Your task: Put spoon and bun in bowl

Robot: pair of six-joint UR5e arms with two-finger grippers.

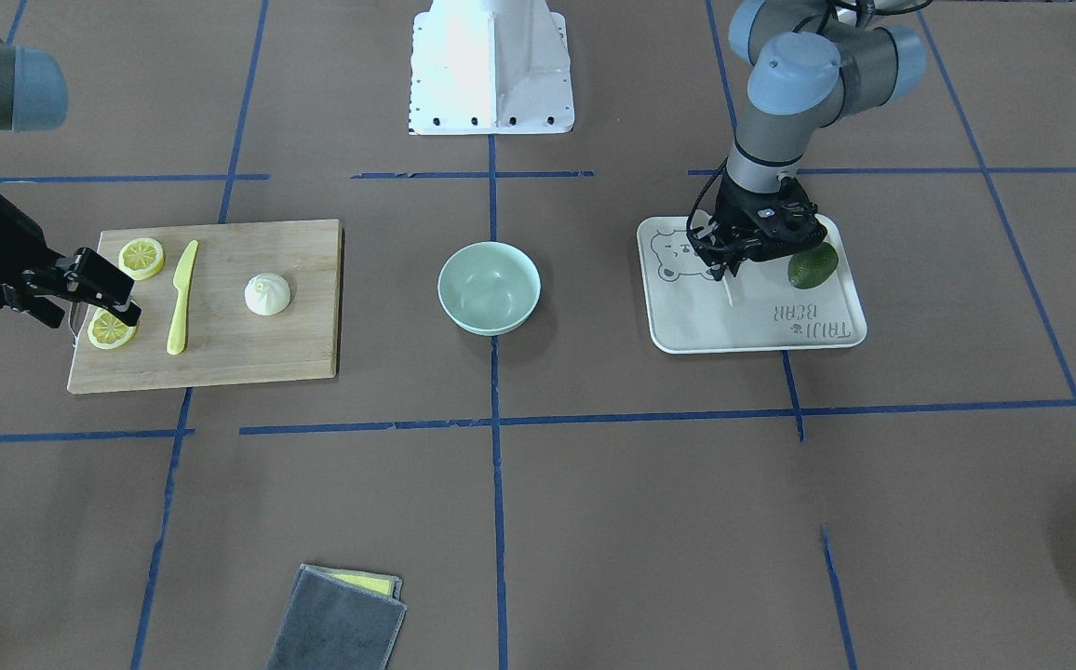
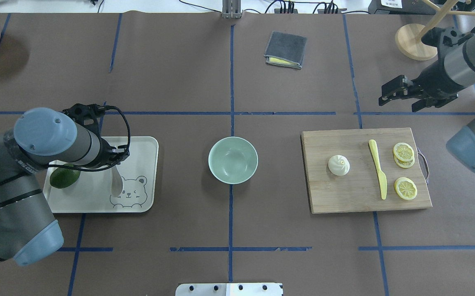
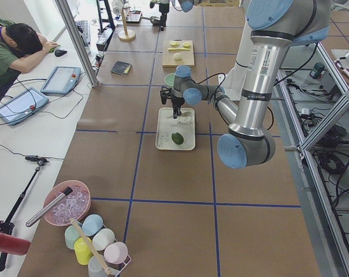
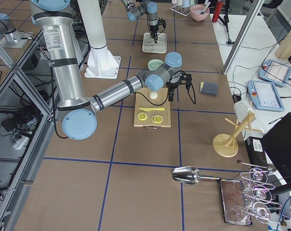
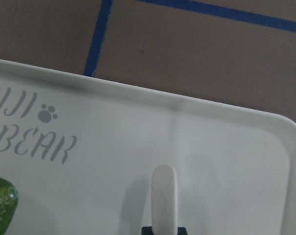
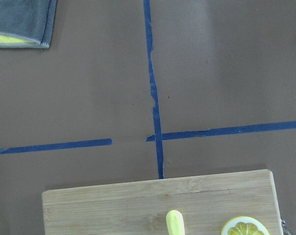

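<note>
left gripper point(image 1: 726, 272) clamped on spoon point(image 5: 164, 196) partway along its handle, spoon sticking out on both sides; bowl point(image 2: 217, 172) to its right, bun point(image 2: 339, 165) beyond. right gripper point(image 2: 397, 103) spread, empty. risk: handle grip lets spoon pivot or slip in transit

The right gripper point(image 4: 171, 97) hangs at the edge of the cutting board point(image 4: 163, 109), the bun point(image 4: 153, 95) on the board's far side. Beyond it sits the bowl point(image 4: 155, 64), then the left gripper point(image 4: 154, 37) above a tray point(image 4: 146, 49).

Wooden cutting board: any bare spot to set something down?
Yes: bare wood on the rectangular wooden cutting board all around the white pleated bun, up to the yellow plastic knife. Crowded beyond the knife: yellow lemon slices.
</note>
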